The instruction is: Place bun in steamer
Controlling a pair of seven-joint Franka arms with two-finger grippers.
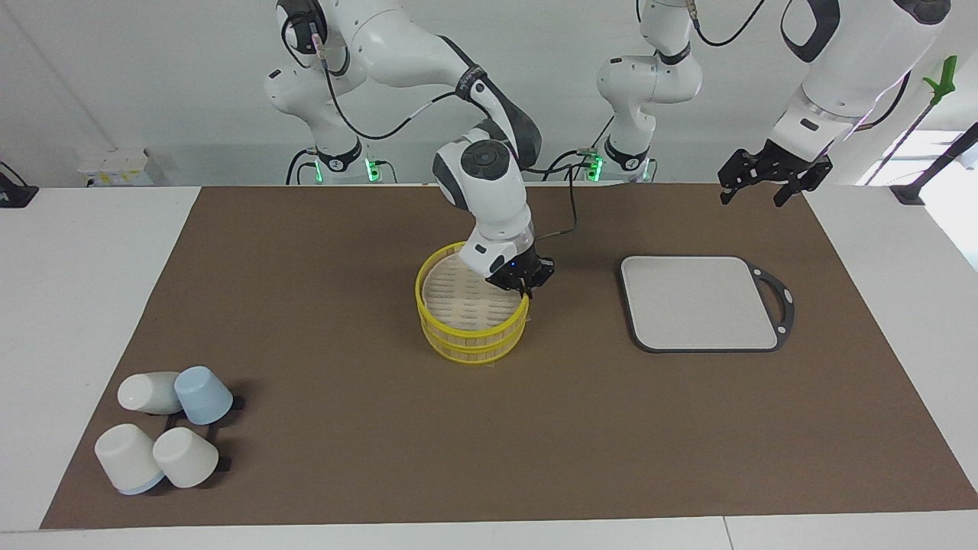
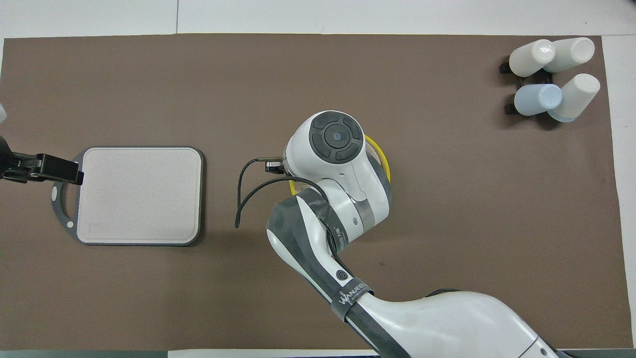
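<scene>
The steamer point(image 1: 467, 341), a round bamboo basket with yellow rims, stands mid-table; the slatted bottom that shows holds nothing. In the overhead view only a strip of its yellow rim point(image 2: 385, 160) shows beside the arm. My right gripper point(image 1: 524, 284) hangs low over the steamer's rim on the side toward the left arm's end; in the overhead view the arm's wrist covers it. The bun is hidden or out of view. My left gripper point(image 1: 752, 197) is open and empty, raised over the mat's edge by the board's handle, and waits; it also shows in the overhead view point(image 2: 74, 175).
A grey square board point(image 1: 699, 302) with a dark handle loop lies toward the left arm's end; it also shows in the overhead view point(image 2: 139, 194). Several upturned white and pale blue cups point(image 1: 164, 428) stand on a rack at the right arm's end, farther from the robots; they also show in the overhead view point(image 2: 554, 74).
</scene>
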